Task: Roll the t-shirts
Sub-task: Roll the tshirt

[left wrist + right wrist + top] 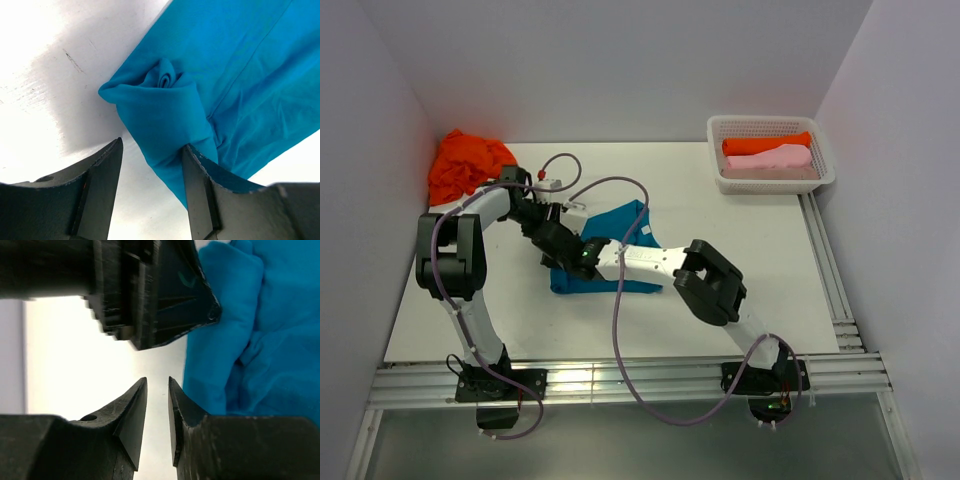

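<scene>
**Arms meet at a half-rolled teal t-shirt**

From above, the left gripper and right gripper sit nose to nose over the shirt's left part, which lies on the white table; their jaws are hidden beneath the wrists here; any markings on the arms are too small to read. Behind the left gripper, in the far corner, lies a crumpled orange t-shirt; well apart from the right gripper, far off to its right, a white lattice basket holds a rolled orange shirt and a rolled pink shirt side by side; purple cables loop across both arms.

From the left wrist, the fingers stand apart; the shirt's rolled end sits just ahead of them, its spiral facing the lens; a fold droops into the gap and lies against the right-hand finger, while bare table shows beside the left-hand one; the remaining cloth runs out of frame.

From the right wrist, the fingers stand nearly together, a thin slit between them with nothing in it; the teal cloth lies just right of them; the left gripper's dark, blurred body looms ahead, a faint mark on it unreadable.
</scene>
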